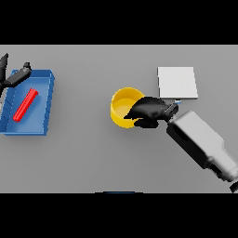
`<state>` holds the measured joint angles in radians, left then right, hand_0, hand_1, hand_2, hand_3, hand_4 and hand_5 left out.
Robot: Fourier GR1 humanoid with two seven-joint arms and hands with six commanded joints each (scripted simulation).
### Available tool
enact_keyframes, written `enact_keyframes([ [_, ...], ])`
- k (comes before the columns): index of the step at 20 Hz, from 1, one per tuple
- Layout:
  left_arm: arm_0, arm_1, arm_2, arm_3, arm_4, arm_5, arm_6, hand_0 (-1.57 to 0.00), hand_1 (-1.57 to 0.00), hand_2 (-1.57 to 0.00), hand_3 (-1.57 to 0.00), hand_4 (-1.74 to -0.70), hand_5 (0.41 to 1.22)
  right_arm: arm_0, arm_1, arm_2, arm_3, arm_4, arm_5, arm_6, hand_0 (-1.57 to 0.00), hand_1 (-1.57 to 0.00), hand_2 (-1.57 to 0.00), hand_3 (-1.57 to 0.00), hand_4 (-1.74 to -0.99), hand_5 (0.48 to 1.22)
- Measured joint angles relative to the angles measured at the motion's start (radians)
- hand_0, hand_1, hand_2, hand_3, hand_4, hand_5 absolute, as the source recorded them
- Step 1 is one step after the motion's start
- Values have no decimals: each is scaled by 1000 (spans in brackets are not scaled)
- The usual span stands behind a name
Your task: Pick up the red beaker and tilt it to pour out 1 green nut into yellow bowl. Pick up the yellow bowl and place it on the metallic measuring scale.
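- Bowl [125,106], yellow, sits on the grey desk [93,153] near the middle, slightly right; the right hand [148,111] lies over its right rim.
- The step in hand looks like the pickup of the bowl for the move to the scale [177,82], the pale square plate just up and right of it, near but apart.
- No green nut can be made out inside the bowl; the pour may or may not be done.
- To do this well: keep the rim pinched firmly between fingers and thumb, lift straight up before going sideways, and hold the bowl level so nothing spills.
- Carry it the short way up and right, centre it over the scale, and set it flat before letting go.
- Risk: a one-sided rim hold may let the bowl tip away from the hand.
- Right hand: dark fingers curl over the rim and reach into the bowl, with a lower part wrapping the outer wall; it seems closed on the bowl.
- Right arm [204,146] comes in from the lower right, forearm slanting up and left, wrist just below the scale's lower edge.
- Left hand [14,76] shows at the far left edge, above the upper corner of a blue tray [46,100]; whether its fingers are spread or curled I cannot tell.
- A red beaker [24,105] lies slanted on its side inside that tray, well apart from the bowl.
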<state>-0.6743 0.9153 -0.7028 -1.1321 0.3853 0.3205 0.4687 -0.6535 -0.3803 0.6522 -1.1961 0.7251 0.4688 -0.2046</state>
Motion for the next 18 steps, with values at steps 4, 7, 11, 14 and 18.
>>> enact_keyframes([
  [4,-12,2,4,6,1,-7,4,1,1,1,1,-785,731,-13,-29,-33,-73,-60,52,28,-1543,-1537,-1537,-1338,-1719,1216],
  [7,-21,4,9,-1,2,-10,-7,1,1,1,1,-797,737,-37,-69,-51,-94,-71,76,50,-1557,-1554,-1553,-1309,-1722,1218],
  [11,-20,15,19,7,6,-13,-24,1,1,1,1,-798,744,-52,-67,-56,-108,-91,102,89,-1565,-1558,-1563,-1289,-1723,1219],
  [14,-24,19,18,9,4,-17,-13,1,1,1,1,-790,751,-73,-105,-89,-110,-89,84,124,-1490,-1542,-1567,-1301,-1723,1220],
  [18,-22,17,22,6,11,-25,-25,1,1,1,1,-799,754,-101,-144,-113,-47,-83,51,138,-1538,-1559,-1569,-1406,-1726,1221],
])
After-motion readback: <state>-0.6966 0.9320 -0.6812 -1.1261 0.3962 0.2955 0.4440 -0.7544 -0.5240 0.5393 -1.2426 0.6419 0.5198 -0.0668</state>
